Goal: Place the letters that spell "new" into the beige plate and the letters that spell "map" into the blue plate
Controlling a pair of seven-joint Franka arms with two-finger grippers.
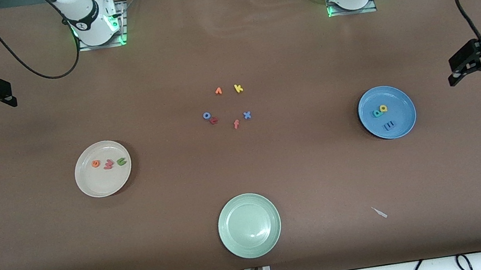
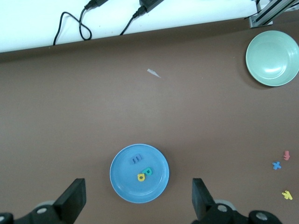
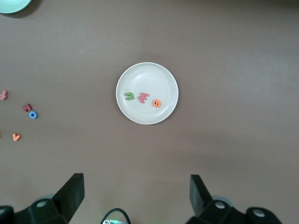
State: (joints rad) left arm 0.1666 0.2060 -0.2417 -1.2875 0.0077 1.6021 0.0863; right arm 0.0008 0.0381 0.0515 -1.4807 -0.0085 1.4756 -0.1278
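My left tool (image 2: pixel 135 200) hangs high over the table (image 1: pixel 306 182) near the blue plate (image 1: pixel 397 103), fingers (image 2: pixel 72 198) spread wide, nothing in it. My right tool (image 3: pixel 135 198) hangs over the table's right-arm end, near the beige plate (image 1: pixel 94 184), also wide open & empty. Both arms are pulled out to the table's ends.

Beige plate holds the orange "e" (image 1: pixel 95 164), pinkish-red "w" (image 1: pixel 108 164) & green "n" (image 1: pixel 121 161) in a row. Right wrist view shows these best, lying flat, apart from each other. Blue plate holds the teal "p" (image 1: pixel 377 113) touching the yellow "a" (image 1: pixel 383 108), w/ the blue "m" (image 1: pixel 389 125) nearer the front camera. Left wrist view confirms that.

Only the front view shows the whole leftover cluster mid-table: orange "v" (image 1: pixel 218 91), yellow "k" (image 1: pixel 238 88), blue ring (image 1: pixel 206 115) just beside a red letter (image 1: pixel 214 120), pinkish "f" (image 1: pixel 236 124), blue "x" (image 1: pixel 247 115). Each wrist view catches just part of it.

Pale green plate (image 1: pixel 239 246) sits nearest the front camera, nothing in it. A small white scrap (image 1: pixel 379 212) lies between it & the blue plate's end; the right wrist view doesn't show the scrap.
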